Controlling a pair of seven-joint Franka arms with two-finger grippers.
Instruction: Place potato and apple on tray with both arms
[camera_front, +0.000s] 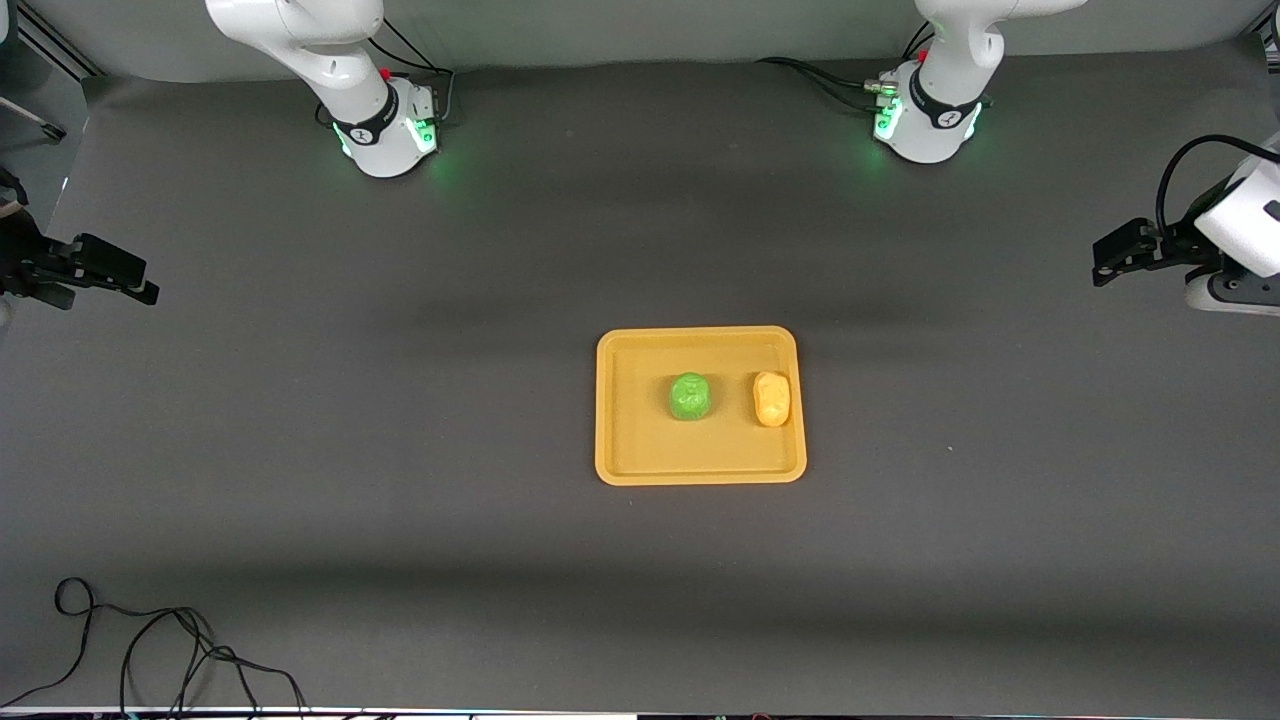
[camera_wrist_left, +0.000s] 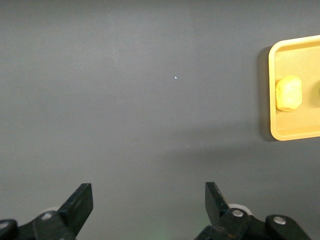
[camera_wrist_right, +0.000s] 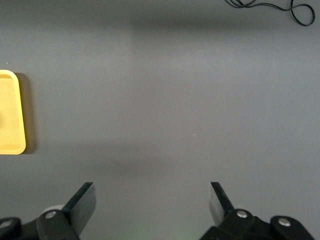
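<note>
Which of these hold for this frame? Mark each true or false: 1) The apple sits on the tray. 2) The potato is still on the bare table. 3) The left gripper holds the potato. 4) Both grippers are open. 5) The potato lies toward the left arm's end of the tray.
1) True: the apple rests on the tray.
2) False: the potato lies on the tray beside the apple.
3) False: the left gripper is empty, over bare table at its own end.
4) True: the left gripper and the right gripper both have their jaws spread wide.
5) True: it lies by the rim on that side.
</note>
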